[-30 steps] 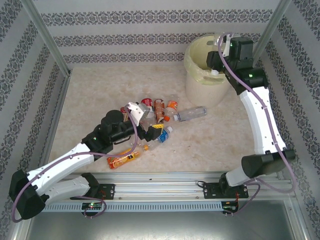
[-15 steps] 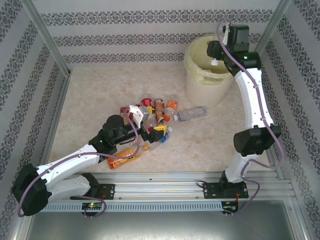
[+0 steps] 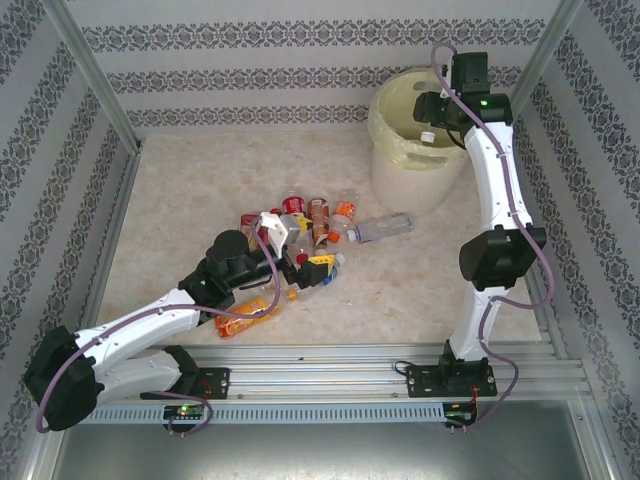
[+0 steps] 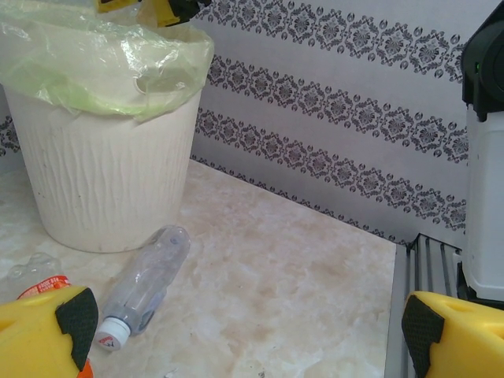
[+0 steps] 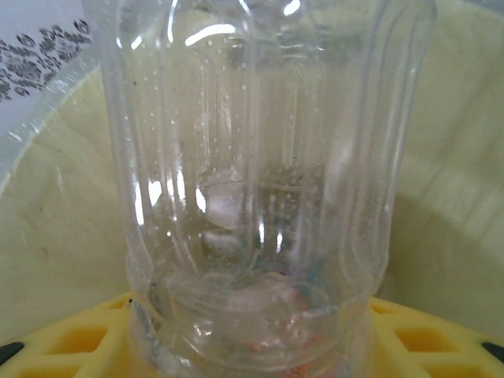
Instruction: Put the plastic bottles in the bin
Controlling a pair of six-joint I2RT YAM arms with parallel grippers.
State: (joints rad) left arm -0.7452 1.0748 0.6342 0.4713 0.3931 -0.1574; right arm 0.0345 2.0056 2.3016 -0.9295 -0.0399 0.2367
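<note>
Right arm: over the last second it has swung down and inward. Its elbow stands lower, and the right gripper still hangs over the mouth of the bin.
Right claw: pinching 1 held bottle, which is clear. The yellow fingers press its lower body. In the top view its white cap points down toward the liner.
Held bottle: above the bin, not yet released.
Left arm: barely shifted, drawn slightly back. The left gripper hovers over the pile.
Left claw: spread wide, holding nothing.
Table: the pile sits mid-table, unchanged. 1 loose bottle lies near the foot of the bin. 1 orange bottle lies beside the left arm.
Meaning: the carry looks finished, so the next step is probably to open the jaws and let the bottle fall inside. Most of the bottles are still on the table, so the task is far from done. The left claw seems ready to take 1 from the pile.
</note>
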